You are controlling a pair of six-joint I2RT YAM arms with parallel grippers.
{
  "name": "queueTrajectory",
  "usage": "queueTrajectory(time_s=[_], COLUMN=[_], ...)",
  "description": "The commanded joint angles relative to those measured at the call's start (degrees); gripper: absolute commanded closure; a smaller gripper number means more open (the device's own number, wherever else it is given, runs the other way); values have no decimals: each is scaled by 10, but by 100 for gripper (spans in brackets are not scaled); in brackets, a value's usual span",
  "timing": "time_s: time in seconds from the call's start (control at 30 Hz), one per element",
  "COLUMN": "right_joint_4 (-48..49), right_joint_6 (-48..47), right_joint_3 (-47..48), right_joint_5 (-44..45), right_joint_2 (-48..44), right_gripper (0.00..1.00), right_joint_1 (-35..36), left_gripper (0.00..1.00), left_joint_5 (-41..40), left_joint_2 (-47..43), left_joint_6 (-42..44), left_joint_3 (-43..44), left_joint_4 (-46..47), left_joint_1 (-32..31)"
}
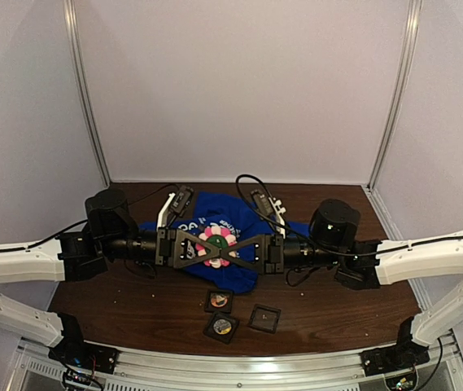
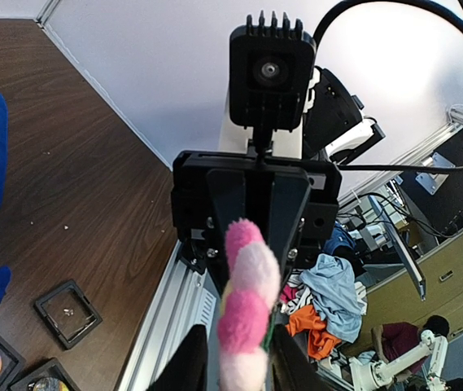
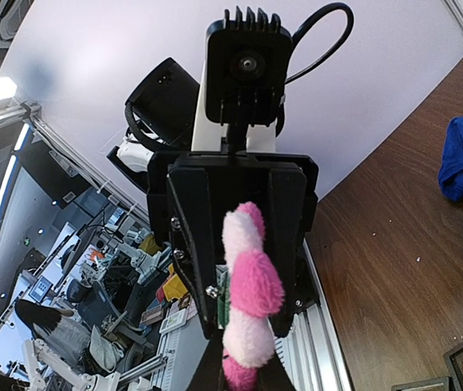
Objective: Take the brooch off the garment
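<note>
Pink-white brooch (image 1: pixel 216 242) clamped by left fingers (image 2: pixel 184 362) and right fingers (image 2: pixel 288 204) over garment (image 1: pixel 211 205); two trays (image 1: pixel 208 302) (image 1: pixel 211 328) hold badges (image 1: pixel 220 301) (image 1: pixel 223 327).

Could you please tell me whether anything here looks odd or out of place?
Yes: the left gripper and right gripper meet head-on above the blue T-shirt, both apparently pinching the same pink-and-white brooch. The T-shirt lies crumpled rather than flat.

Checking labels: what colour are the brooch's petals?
Brooch petals alternate pink and white; clearest from right wrist view.
</note>
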Motion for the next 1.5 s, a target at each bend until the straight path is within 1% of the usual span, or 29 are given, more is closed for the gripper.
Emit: queueTrajectory(time_s=[0.0, 0.2, 0.3, 0.4, 0.6, 0.63, 0.67, 0.73, 0.87, 0.93, 0.97, 1.03, 1.1, 1.23, 1.47], right_joint_4=[6, 6, 2, -8, -43, -51, -61, -84, -125, -134, -137, -144, -152, -166, -172], right_joint_6=[-5, -8, -12, -18, -46, -53, -61, -85, -139, -164, -174, -189, -200, -222, -240], right_joint_3=[10, 10, 11, 15, 20, 20, 19, 19, 8, -8, -14, -24, -29, -21, -6], right_joint_5=[0, -11, -22, -35, -40, -33, -25, -6, 38, 63, 79, 103, 121, 135, 127], right_joint_2=[8, 11, 15, 18, 9, 2, -6, -25, -63, -78, -83, -85, -80, -61, -35], right_gripper=[100, 100, 100, 100, 100, 97, 91, 74, 45, 32, 27, 22, 19, 16, 15], right_joint_1=[-3, -3, -3, -3, -3, -3, -3, -3, -3, -3, -2, 0, 2, 14, 30], left_gripper=[78, 90, 93, 100, 100, 100, 100, 100, 100, 100, 100, 100, 100, 100, 100], left_joint_5=[2, 5, 8, 11, 13, 6, 0, -8, -5, -2, 0, 4, 10, 21, 22], left_joint_2=[1, 3, 4, 6, 6, 5, 2, -2, -10, -16, -19, -23, -23, -22, -16], left_joint_6=[0, -4, -4, -6, -11, -12, -15, -15, -19, -15, -12, -10, -9, -8, -8], left_joint_3=[10, 9, 9, 9, 6, 5, 5, 11, 21, 25, 27, 29, 31, 38, 45], left_joint_4=[23, 30, 33, 37, 48, 47, 43, 23, -4, -25, -33, -41, -47, -55, -58], left_joint_1=[-2, -2, -2, -2, -2, -2, -2, -2, -2, -2, -2, -2, -2, -2, -2])
